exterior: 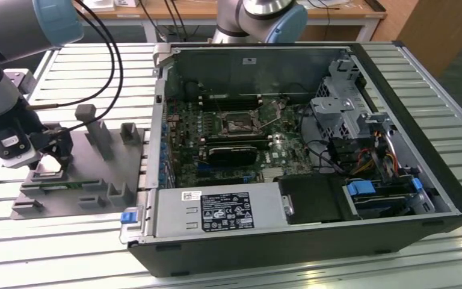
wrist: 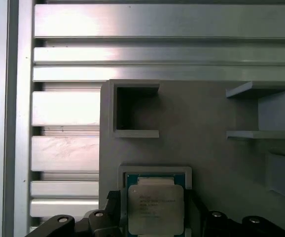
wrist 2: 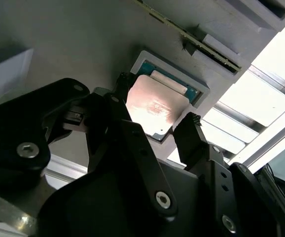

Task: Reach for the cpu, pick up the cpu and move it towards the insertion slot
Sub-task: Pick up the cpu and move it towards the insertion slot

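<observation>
Exterior view
- Arm: the gripper (exterior: 48, 161) is hanging low over the grey fixture plate (exterior: 94, 189), by the plate's edge on the exterior view's left, because the chip is waiting there.
- Insertion slot: the insertion slot (exterior: 237, 123) is sitting on the green board inside the open computer case (exterior: 423, 138), well apart from the gripper, with its dark middle showing.

Second wrist view
- Cpu: the cpu (wrist 2: 155, 106) is lying flat in a small square pocket (wrist 2: 201, 91) of the plate. The raised rim is probably keeping it from sliding.
- Jaws: they are standing apart, with one black fingertip (wrist 2: 191, 129) on each side of the cpu, so the chip is sitting between them. I am not seeing them squeeze it.

First wrist view
- Cpu: the cpu (wrist: 156, 210) is resting in its pocket near the plate's edge, just beside the shiny table slats (wrist: 66, 113).
- Work: the reaching is looking almost done, and the lifting is not yet done.
</observation>
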`<move>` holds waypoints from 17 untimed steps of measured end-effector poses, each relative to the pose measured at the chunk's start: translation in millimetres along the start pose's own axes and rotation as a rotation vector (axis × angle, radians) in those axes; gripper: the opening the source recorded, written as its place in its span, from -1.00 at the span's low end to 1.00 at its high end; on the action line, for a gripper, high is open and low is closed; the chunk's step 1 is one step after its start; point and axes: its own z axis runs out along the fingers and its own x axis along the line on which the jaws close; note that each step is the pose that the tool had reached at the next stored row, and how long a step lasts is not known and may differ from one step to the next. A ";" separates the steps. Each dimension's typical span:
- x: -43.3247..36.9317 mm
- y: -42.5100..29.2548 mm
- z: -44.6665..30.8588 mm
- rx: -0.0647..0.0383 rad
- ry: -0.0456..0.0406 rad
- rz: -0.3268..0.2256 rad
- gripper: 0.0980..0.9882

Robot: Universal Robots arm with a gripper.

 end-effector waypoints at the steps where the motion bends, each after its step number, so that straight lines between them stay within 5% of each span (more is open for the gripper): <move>1: 0.0 0.0 -0.2 0.000 0.0000 0.000 0.22; 8: 0.0 0.0 -1.0 -0.003 0.0001 0.000 0.22; 13: 0.0 0.0 -1.2 -0.003 -0.0002 -0.001 0.00; 17: 0.0 0.4 -11.2 -0.005 -0.0006 -0.001 0.00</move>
